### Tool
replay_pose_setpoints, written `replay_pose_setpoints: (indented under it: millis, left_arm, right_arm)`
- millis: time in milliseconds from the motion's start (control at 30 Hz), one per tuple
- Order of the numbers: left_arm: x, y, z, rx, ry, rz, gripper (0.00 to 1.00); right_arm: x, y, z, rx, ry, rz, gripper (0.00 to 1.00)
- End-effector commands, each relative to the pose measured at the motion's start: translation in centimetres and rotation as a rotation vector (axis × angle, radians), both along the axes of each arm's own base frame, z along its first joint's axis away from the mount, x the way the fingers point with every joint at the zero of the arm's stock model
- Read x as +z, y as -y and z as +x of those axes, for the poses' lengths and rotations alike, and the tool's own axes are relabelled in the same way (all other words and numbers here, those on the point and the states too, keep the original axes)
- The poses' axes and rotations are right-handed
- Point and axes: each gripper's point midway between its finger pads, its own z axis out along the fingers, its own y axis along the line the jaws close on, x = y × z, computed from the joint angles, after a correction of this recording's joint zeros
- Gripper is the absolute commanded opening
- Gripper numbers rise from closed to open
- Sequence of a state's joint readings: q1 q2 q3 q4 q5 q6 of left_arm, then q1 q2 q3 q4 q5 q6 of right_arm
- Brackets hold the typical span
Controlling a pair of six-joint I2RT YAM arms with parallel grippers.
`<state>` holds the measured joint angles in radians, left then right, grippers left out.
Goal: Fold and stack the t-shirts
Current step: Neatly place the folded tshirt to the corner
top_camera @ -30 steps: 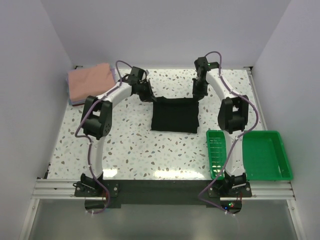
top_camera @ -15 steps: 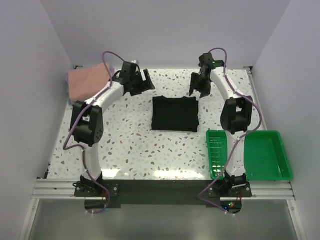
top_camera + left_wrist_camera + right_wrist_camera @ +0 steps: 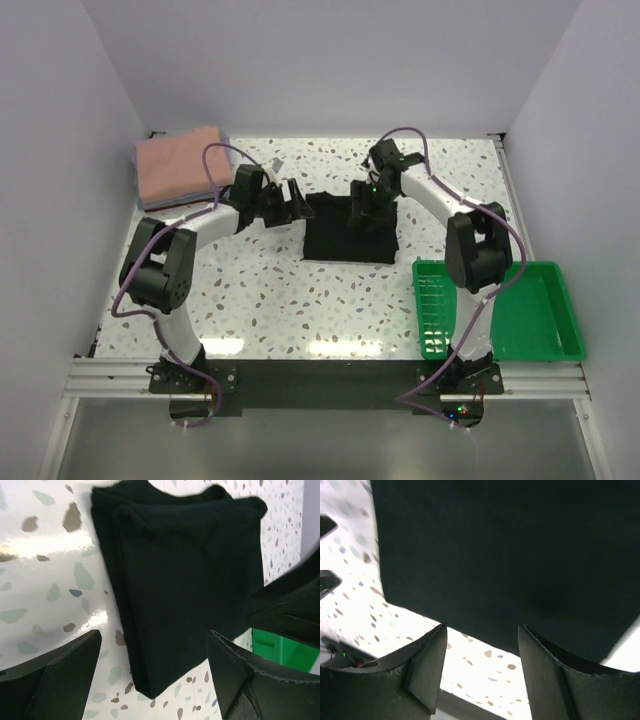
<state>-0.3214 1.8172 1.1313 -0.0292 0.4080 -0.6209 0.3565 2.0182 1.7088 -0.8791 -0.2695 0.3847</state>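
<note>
Right claw (image 3: pixel 366 210) open, covering black t-shirt (image 3: pixel 345 240) far edge.

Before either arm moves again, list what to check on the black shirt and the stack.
1. The left gripper is open and empty: ok.
2. The right gripper is open and empty, over the black t-shirt: ok.
3. The black t-shirt is folded, flat on the table: ok.
4. It sits on the pink-topped stack: not ok; it lies mid-table, apart from it.
5. The green tray is apart from the shirt: ok.
6. Fold edges aligned: cannot tell.
</note>
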Motion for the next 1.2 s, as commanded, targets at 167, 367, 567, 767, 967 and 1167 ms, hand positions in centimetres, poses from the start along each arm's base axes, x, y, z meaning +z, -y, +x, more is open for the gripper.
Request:
replay_pose_setpoints:
  millis: [167,367,567,767,967,1167]
  left_arm:
    - [0.8,2.1,-0.5,-0.138,0.141,-0.115,0.90]
    - [-1.7,2.0,-0.3,-0.132,0.105,-0.079,0.90]
    - [-3.6,2.7,-0.3,-0.125,0.072,-0.079,0.90]
    - [-6.0,2.4,-0.2,-0.067,0.020,-0.062,0.90]
    - [-9.6,3.0,-1.7,-0.055,-0.068,0.021,0.89]
    - [-12.1,5.4,-3.8,-0.097,-0.148,0.062,0.83]
  right_arm:
    - [-3.7,0.2,-1.4,-0.015,-0.082,0.017,0.61]
    - [-7.0,1.5,-2.3,-0.011,-0.153,-0.066,0.61]
    - [-8.1,2.0,-2.5,-0.005,-0.175,-0.093,0.61]
    - [-8.0,1.8,-2.3,-0.003,-0.176,-0.093,0.61]
    - [-7.5,1.6,-1.9,-0.001,-0.166,-0.085,0.61]
    - [-7.2,1.3,-1.7,-0.007,-0.163,-0.067,0.61]
